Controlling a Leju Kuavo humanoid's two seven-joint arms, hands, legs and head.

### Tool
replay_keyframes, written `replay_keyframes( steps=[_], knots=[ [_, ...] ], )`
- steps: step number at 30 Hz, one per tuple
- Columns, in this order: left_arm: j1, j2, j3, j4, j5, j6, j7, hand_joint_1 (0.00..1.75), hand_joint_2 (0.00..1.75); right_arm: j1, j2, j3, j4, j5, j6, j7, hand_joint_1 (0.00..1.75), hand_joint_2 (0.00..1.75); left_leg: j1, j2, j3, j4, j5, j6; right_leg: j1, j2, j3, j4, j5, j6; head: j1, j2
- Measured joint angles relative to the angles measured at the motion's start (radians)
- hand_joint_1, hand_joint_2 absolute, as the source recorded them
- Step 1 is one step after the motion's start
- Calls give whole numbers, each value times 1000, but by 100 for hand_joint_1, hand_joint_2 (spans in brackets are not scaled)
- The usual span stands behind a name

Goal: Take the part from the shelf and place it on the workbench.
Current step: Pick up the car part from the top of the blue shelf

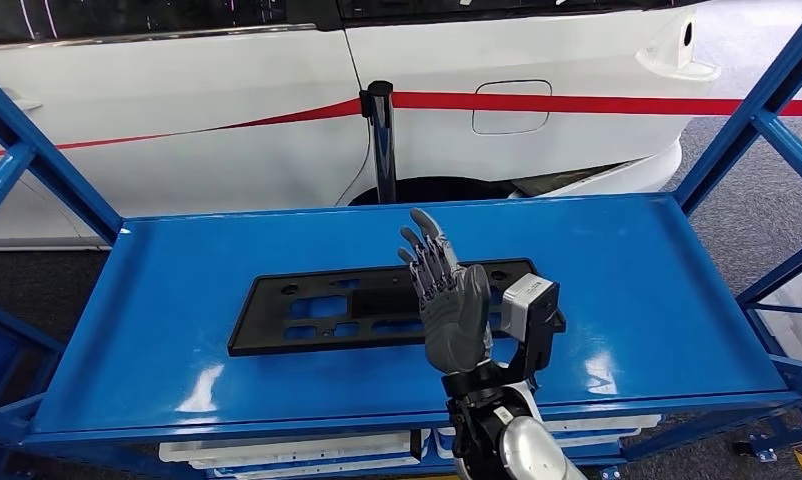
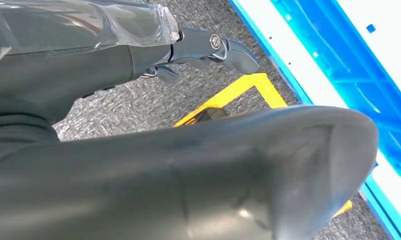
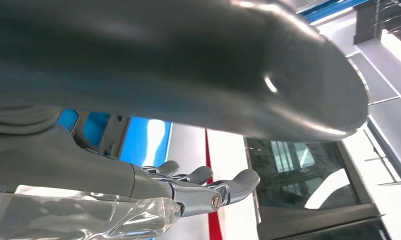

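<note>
Right robot hand [image 1: 455, 305] is hovering upright over the blue shelf [image 1: 657, 300], broad side toward the head camera, fingers [image 1: 427, 250] extending straight up and slightly spread, holding nothing; whether it is touching the part cannot be told. Black flat part [image 1: 327, 315], a frame with cut-outs, is lying flat on the shelf's top tray, directly behind and left of the hand. Left robot hand [image 2: 198, 47] is hanging low above grey floor [image 2: 138, 102], fingers only partly visible, so its state cannot be told. White car [image 1: 227, 110] is standing beyond the shelf.

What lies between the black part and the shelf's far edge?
Bare blue shelf top; in the head view nothing sits beyond the black part. Only the right hand's fingertips overlap it in that view.
</note>
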Motion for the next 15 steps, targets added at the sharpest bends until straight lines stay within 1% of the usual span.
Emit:
replay_keyframes(
  steps=[4,6,9,10,13,15],
  knots=[
    [0,1,15,0,0,-3,-5,0,175,5,-3,-1,-25,-3,-1,-3,0,0,0,0,0,0,0,0,0,0,0,0,0,0,0,0],
    [0,1,21,0,1,-4,-5,0,175,6,-4,-2,-35,-8,-2,-5,0,0,0,0,0,0,0,0,0,0,0,0,0,0,0,0],
    [2,1,25,0,0,-4,5,0,44,8,-4,-4,-52,-14,-14,-7,0,0,0,0,0,0,0,0,0,0,0,0,0,0,0,0],
    [3,1,27,0,-1,-4,9,0,44,8,-4,-5,-58,-15,-19,-8,0,0,0,0,0,0,0,0,0,0,0,0,0,0,0,0],
    [5,1,28,0,-3,-1,18,0,175,8,-7,-8,-76,-16,-29,-8,0,0,0,0,0,0,0,0,0,0,0,0,0,0,0,0],
    [6,1,29,0,-2,7,35,0,175,8,-9,-10,-87,-17,-29,-9,0,0,0,0,0,0,0,0,0,0,0,0,0,0,0,0]
  ],
)
